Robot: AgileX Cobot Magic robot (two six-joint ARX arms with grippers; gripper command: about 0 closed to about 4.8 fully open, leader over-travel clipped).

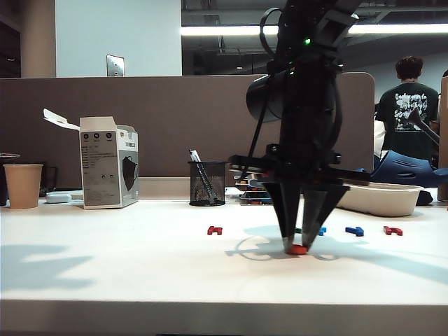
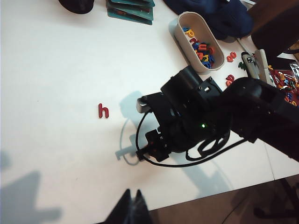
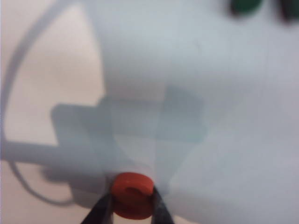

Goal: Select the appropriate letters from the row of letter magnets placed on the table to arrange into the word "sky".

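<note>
Pinching the orange-red letter (image 3: 133, 195) between its two fingers, the right tool (image 1: 299, 246) points straight down at the white bench (image 1: 140, 266). The letter sits at the tool's tips and rests on the bench. Just behind the tool lie a green letter (image 3: 246, 5) and a light-blue letter (image 1: 321, 230). A dark-blue letter (image 1: 355, 230) and a red letter (image 1: 393, 229) lie farther off on one side of the tool. A dark-red letter (image 1: 214, 229) lies well apart on its other side. The left tool (image 2: 131, 211) hangs high above the bench, away from the right arm. Only its dark tips show, close together, and it is shut. Nothing is between them.
</note>
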